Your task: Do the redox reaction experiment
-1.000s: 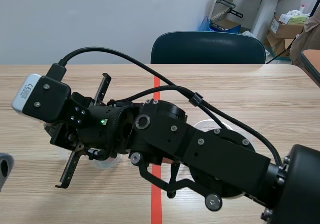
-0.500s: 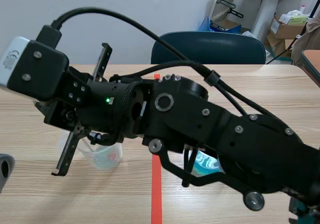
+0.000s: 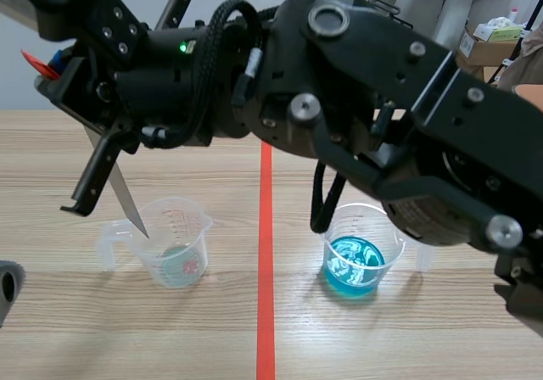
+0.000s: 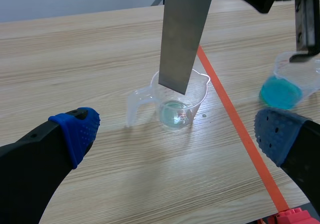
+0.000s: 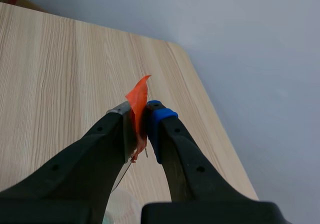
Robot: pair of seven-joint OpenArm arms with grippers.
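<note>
Metal strip (image 4: 182,39), clamped by its top in right gripper (image 5: 140,116) fingers, hangs over left beaker (image 4: 177,109) for dipping; left gripper (image 4: 176,132) fingers apart.

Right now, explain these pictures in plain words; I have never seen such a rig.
The machine is a two-armed robot at a wooden table. The wide picture looks out from between its arms; the other two come from a camera on each wrist. The right gripper is shut on a grey metal strip with an orange tab, holding it over a clear beaker with a little pale liquid. A second beaker, of blue liquid, stands across the red tape line. The left gripper is open, holding nothing.
</note>
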